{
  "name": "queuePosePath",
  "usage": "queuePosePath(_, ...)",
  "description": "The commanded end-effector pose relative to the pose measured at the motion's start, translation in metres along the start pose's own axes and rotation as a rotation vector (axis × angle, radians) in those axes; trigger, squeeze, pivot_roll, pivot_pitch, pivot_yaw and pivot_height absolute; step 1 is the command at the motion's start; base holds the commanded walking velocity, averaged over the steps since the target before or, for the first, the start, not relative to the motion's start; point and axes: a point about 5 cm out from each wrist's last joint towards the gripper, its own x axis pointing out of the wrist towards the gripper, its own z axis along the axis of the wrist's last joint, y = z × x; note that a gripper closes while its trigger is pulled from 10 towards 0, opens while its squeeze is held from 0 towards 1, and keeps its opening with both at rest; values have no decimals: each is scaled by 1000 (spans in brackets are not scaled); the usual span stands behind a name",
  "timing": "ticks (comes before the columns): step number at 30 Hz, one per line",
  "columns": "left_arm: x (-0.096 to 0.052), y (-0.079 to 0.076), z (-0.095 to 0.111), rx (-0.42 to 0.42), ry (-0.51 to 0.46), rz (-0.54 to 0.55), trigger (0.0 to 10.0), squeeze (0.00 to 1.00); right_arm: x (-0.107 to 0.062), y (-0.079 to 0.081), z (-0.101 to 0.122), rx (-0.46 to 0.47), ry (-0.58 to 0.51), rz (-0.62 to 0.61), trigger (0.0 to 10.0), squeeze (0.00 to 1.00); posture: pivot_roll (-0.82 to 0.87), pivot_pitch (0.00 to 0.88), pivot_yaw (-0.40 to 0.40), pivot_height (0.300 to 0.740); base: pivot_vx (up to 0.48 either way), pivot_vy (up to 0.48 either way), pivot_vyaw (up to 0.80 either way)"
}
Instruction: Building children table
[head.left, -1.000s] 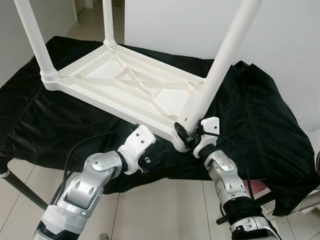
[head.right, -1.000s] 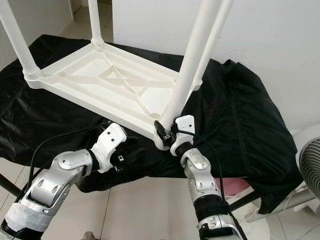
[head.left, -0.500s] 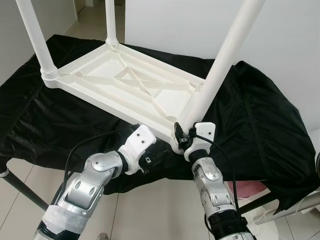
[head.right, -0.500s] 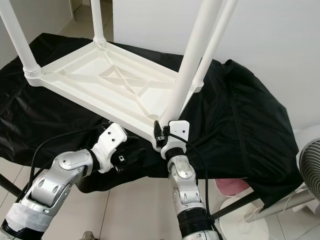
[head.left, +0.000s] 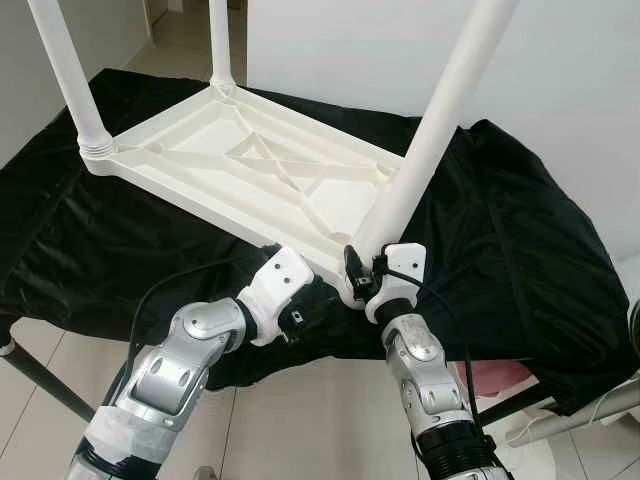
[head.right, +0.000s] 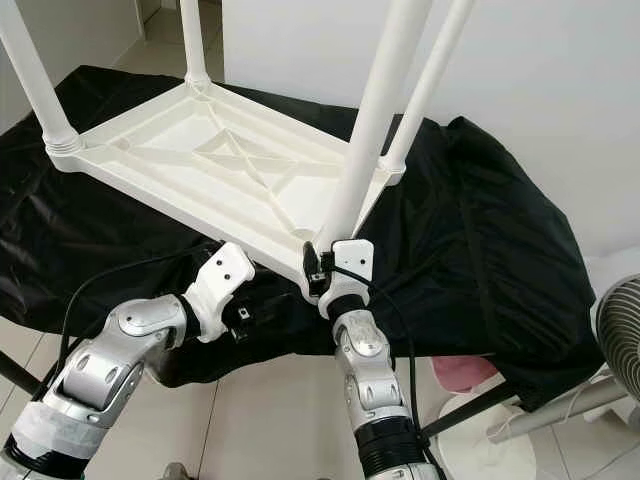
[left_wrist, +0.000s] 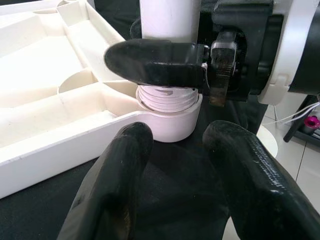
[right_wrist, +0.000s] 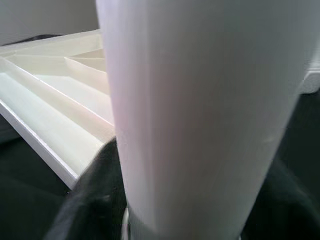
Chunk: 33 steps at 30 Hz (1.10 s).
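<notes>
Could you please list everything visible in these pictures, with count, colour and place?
Tabletop: one, white, upside down on the black cloth.
Table legs: four, white, standing up from the tabletop's corners.
Threaded socket: one, white, near corner, under the held leg.
Black cloth: one, draped over the work surface.
Fan: one, white, on the robot's right.
Pink object: one, under the cloth's edge.
Left gripper: open, close before the near corner socket.
Right gripper: shut on the near leg's base.

No text, label or number can be read anywhere.
</notes>
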Motion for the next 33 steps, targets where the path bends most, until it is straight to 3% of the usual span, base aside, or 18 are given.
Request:
queuePosePath(1,1,0,-1,1,4,25,10000,0,-7,0,-6,24,23,-8,10000,1000,75,36,-149,740,0,0,0)
queuePosePath(9,2,0,-1,-2,3,25,10000,0,-11,-14,-4,-29,15,21,10000,1000,73,30,-151,740,0,0,0)
queuePosePath(10,2,0,-2,-1,5,25,10000,0,-12,-18,-3,-25,9,31,10000,0,72,27,-152,740,0,0,0)
queuePosePath(18,2,1,-2,1,8,24,10000,0,-14,-31,3,-14,12,194,10000,0,67,23,-148,740,0,0,0)
queuePosePath(19,2,1,-2,2,7,24,10000,0,-14,-32,5,-40,4,262,10000,0,63,21,-145,740,0,0,0)
queuePosePath(25,3,1,-2,4,6,20,10000,0,-9,-38,7,-85,14,349,10000,0,60,16,-141,740,0,0,0)
queuePosePath(28,4,1,-2,5,5,17,10000,0,-5,-44,6,-77,50,403,10000,0,60,14,-138,740,0,0,0)
queuePosePath(30,3,2,-2,9,6,21,10000,0,1,-56,2,-117,122,494,10000,0,73,13,-144,740,0,0,0)
queuePosePath(33,2,3,-2,8,7,25,10000,0,2,-59,0,-142,141,517,10000,0,77,14,-146,740,0,0,0)
